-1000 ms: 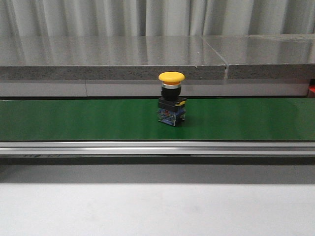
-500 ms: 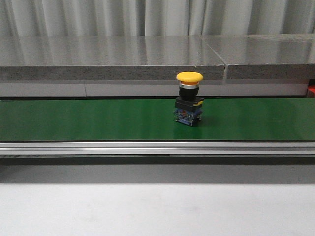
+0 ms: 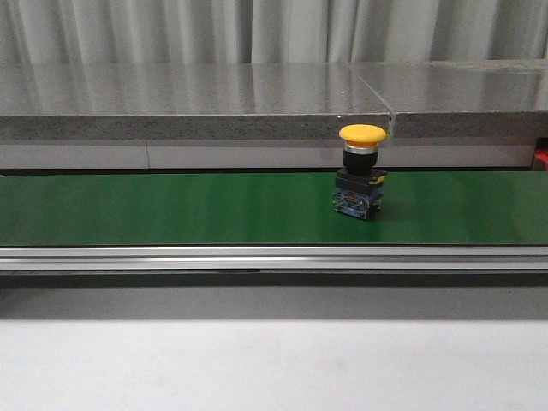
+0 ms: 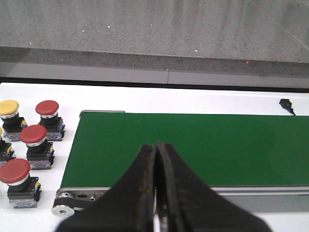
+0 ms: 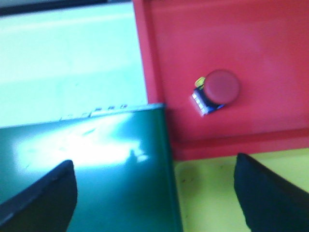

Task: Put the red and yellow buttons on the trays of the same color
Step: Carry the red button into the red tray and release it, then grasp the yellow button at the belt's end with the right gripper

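Note:
A yellow button [image 3: 362, 171] with a black and blue base stands upright on the green conveyor belt [image 3: 171, 210], right of centre in the front view. Beside the belt's other end, the left wrist view shows three red buttons [image 4: 33, 139] and two yellow ones [image 4: 9, 112] on the white table. My left gripper [image 4: 157, 147] is shut and empty above the belt [image 4: 193, 145]. My right gripper [image 5: 154, 193] is open, over the belt end [image 5: 96, 183] and the yellow tray [image 5: 212, 198]. A red button [image 5: 217, 91] lies on the red tray [image 5: 270, 43].
A grey stone ledge [image 3: 214, 103] runs behind the belt, with a curtain beyond. The belt's metal rail [image 3: 257, 257] borders its near side, then a white tabletop [image 3: 257, 368]. A small black item [image 4: 287, 104] lies on the white surface beyond the belt.
The yellow button has travelled rightward along the belt, about a button's width each half second. Nothing else in the front view has moved.

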`<action>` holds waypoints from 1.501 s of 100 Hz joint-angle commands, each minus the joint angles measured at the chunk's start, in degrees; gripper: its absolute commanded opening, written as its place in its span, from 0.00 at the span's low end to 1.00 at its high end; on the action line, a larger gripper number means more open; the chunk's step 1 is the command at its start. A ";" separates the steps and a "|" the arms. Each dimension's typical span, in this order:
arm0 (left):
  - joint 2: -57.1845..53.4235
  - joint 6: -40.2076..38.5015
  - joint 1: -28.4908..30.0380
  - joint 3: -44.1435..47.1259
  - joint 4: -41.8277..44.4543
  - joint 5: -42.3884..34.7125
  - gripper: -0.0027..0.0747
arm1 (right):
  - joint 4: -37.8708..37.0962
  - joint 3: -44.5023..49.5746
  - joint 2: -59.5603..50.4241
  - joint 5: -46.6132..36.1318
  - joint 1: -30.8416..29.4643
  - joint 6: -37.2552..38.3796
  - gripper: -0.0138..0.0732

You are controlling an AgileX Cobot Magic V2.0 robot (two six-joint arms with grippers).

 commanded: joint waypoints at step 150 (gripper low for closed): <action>0.58 -0.24 -0.36 -1.45 -0.29 -4.52 0.01 | 0.95 5.66 5.28 -10.43 32.37 -4.64 0.51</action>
